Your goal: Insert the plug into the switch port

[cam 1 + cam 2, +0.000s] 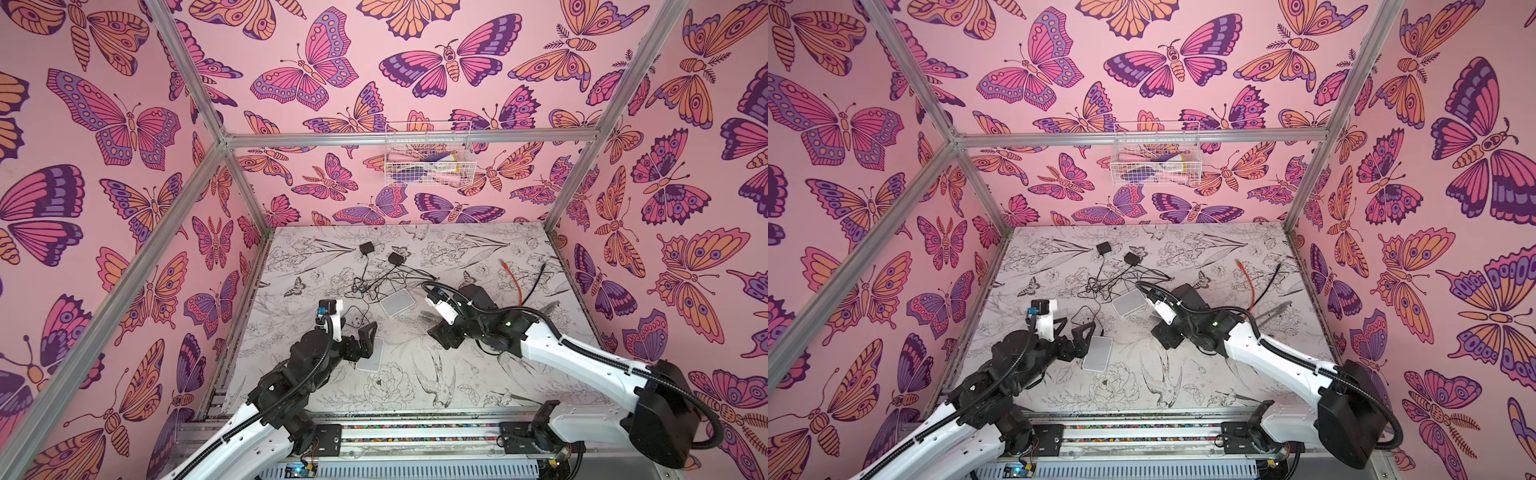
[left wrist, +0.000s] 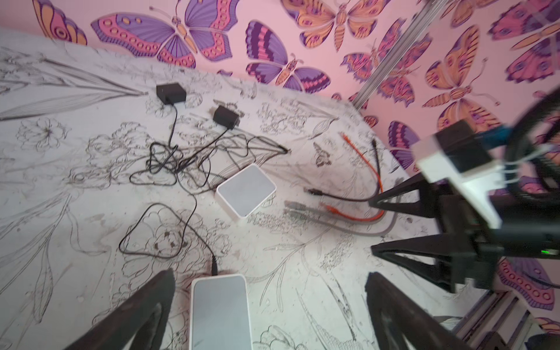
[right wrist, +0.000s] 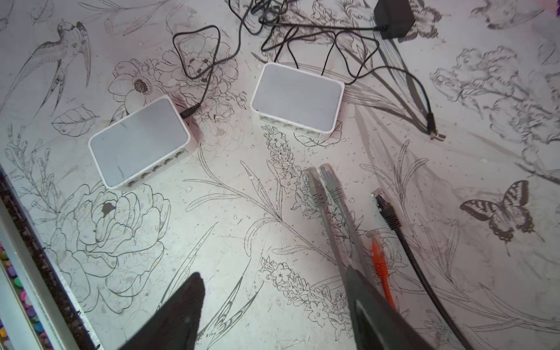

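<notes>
Bare counter (image 3: 230, 194) lay open in front of both port rows, and a clear lane ran between the near switch (image 3: 139, 142) and the far switch (image 3: 297, 97). Behind them a tangle of black power cords (image 3: 272, 33) barred any approach from the back. The grey plugs (image 3: 321, 188), orange cable (image 3: 378, 260) and black cable (image 3: 389, 215) lay crowded close together. The left gripper (image 2: 271, 274) flanked the near switch, with wide room beside one of its fingers (image 2: 400, 318).
</notes>
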`<action>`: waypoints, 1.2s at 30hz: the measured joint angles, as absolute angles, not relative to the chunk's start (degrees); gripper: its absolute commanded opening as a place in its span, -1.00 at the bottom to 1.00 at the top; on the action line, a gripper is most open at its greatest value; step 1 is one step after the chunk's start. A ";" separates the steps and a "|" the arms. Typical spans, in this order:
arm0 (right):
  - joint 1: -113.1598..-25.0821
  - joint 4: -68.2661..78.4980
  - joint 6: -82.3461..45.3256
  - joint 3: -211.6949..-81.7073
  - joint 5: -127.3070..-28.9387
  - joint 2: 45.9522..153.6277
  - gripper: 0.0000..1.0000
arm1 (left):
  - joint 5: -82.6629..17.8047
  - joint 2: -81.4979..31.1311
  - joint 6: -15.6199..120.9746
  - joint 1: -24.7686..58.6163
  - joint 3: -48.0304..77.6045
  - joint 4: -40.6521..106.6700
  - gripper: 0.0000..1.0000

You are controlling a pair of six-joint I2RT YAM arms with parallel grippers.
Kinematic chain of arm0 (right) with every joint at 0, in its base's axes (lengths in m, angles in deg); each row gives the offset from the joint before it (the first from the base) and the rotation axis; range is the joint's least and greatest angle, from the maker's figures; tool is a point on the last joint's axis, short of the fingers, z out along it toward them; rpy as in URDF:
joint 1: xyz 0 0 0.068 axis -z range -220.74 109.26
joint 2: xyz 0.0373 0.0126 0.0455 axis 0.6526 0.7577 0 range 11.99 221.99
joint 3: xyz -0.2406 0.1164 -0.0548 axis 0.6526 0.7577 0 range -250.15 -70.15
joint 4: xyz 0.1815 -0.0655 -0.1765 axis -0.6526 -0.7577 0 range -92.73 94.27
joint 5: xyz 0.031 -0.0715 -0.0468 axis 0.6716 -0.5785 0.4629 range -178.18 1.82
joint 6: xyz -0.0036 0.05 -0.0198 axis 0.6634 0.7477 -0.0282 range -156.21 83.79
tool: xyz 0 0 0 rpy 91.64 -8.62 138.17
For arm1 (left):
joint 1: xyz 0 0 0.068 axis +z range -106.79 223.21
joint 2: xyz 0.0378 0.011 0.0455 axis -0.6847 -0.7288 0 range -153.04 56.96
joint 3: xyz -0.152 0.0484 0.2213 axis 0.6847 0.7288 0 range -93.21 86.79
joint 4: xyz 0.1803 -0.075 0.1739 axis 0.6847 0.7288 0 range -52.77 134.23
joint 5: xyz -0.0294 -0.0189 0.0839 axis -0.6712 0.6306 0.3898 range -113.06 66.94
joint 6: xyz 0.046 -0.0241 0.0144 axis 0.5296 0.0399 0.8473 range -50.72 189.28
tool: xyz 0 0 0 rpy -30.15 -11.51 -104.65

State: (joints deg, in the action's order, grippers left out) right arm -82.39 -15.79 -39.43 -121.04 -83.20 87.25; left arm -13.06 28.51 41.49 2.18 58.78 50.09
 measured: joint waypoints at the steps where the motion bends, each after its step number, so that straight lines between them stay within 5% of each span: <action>1: -80.73 -16.31 -39.22 -122.05 -82.29 89.00 0.41 | -13.58 29.39 41.86 2.33 58.97 49.63 1.00; 12: -75.00 -25.78 -43.39 -141.54 -84.38 114.66 -0.31 | -19.22 27.24 43.26 2.37 59.81 48.82 0.77; 30: -75.00 -31.68 -48.11 -149.57 -88.12 127.08 -0.35 | -18.65 33.71 40.33 2.48 64.22 49.02 0.50; 33: -75.00 -32.31 -48.22 -150.18 -87.62 127.43 -0.85 | -17.56 34.70 39.74 2.50 64.22 49.30 0.32; 36: -75.02 -32.29 -48.26 -150.26 -88.73 127.36 -1.00 | -16.93 35.94 39.29 2.57 64.22 49.33 0.23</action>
State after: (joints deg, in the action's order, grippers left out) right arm -75.02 -32.29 -48.26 -150.26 -88.73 127.36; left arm -16.93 35.94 39.29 2.57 64.22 49.33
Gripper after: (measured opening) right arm 0.041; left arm 0.632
